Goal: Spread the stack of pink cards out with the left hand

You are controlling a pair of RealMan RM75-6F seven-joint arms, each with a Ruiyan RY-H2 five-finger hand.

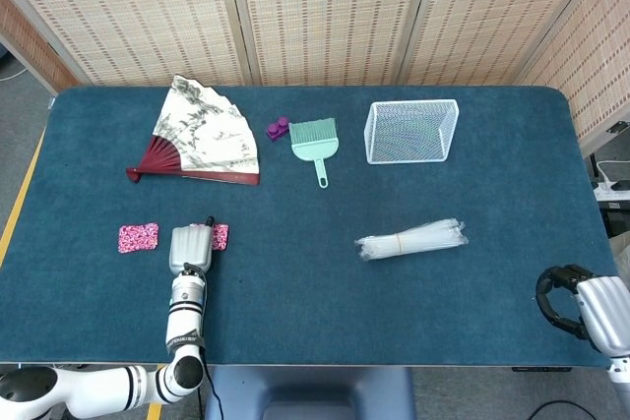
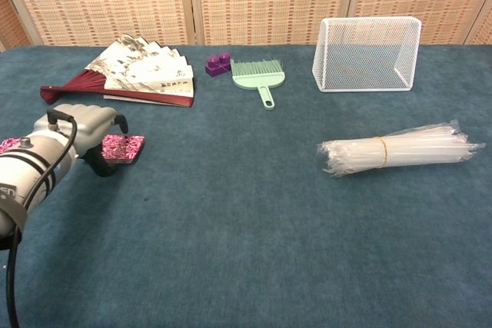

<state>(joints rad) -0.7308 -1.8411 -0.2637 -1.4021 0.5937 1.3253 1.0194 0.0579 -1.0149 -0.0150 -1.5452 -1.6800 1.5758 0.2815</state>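
Nearest, at the surface's (image 1: 295, 282) front right edge: right robot hand (image 1: 576, 304), curled in on nothing. Front left: left robot hand (image 1: 190, 249), palm down over the pink cards (image 2: 123, 148), fingers bent to the cloth; actual contact hard to tell. One part of the cards (image 1: 220, 236) just right of that hand, another pink part (image 1: 138, 237) apart on its left. Farther right, a banded bundle of clear straws (image 1: 411, 239). Along the back: folding fan (image 1: 205, 135), purple block (image 1: 278, 128), green brush (image 1: 315, 143), white wire basket (image 1: 411, 131).
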